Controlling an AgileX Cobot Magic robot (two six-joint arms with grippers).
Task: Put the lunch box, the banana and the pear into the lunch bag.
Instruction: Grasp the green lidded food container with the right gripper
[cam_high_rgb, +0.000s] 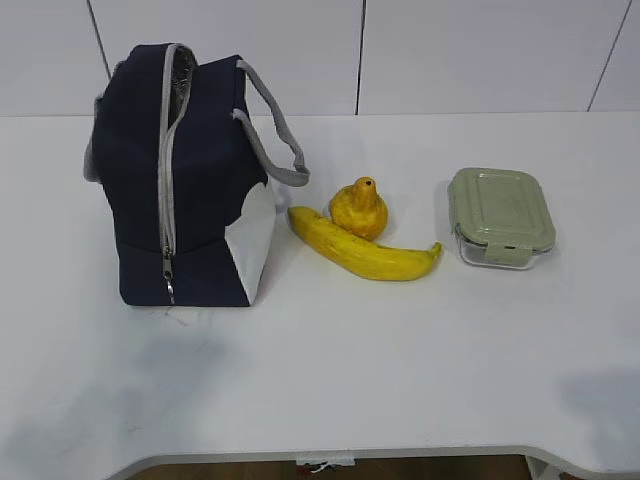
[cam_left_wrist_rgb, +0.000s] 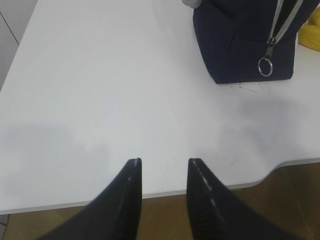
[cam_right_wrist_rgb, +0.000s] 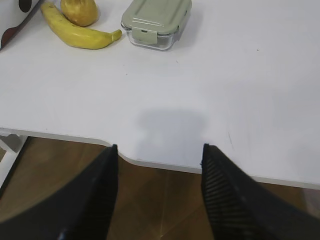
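Bag (cam_high_rgb: 180, 180): upright, left on surface (cam_high_rgb: 400, 370).
Banana (cam_high_rgb: 365, 247): right of bag, touching pear (cam_high_rgb: 359, 208).
Lunch box (cam_high_rgb: 500, 217): farther right, lid on.
Left claw (cam_left_wrist_rgb: 164, 167): released, empty.
Right claw (cam_right_wrist_rgb: 159, 155): released, empty.

Lunch bag (cam_high_rgb: 185, 180) stood upright on table (cam_high_rgb: 400, 380), at left. Banana (cam_high_rgb: 362, 247) lay just right of the bag. Pear (cam_high_rgb: 359, 208) sat directly behind the banana, touching or nearly touching it. Lunch box (cam_high_rgb: 500, 215) rested right of the banana's tip, apart from both fruits, lid on.
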